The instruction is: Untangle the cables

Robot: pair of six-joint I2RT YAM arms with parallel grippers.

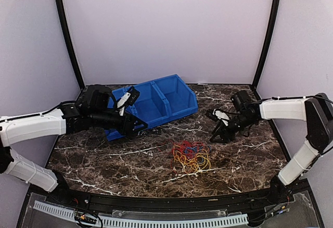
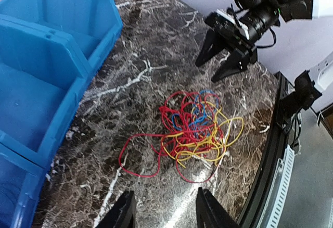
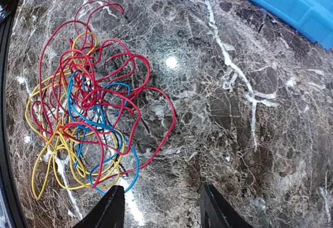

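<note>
The cables lie as one tangled bundle of red, yellow and blue loops on the marble table, front of centre. They also show in the left wrist view and the right wrist view. My left gripper is open and empty, held above the table to the left of the bundle, its fingertips short of a red loop. My right gripper is open and empty, up and right of the bundle, its left fingertip just beside a blue loop. It also shows in the left wrist view.
A blue three-compartment bin stands at the back left, right beside my left gripper; it shows in the left wrist view and the right wrist view. The table's black front rim runs close in front of the bundle.
</note>
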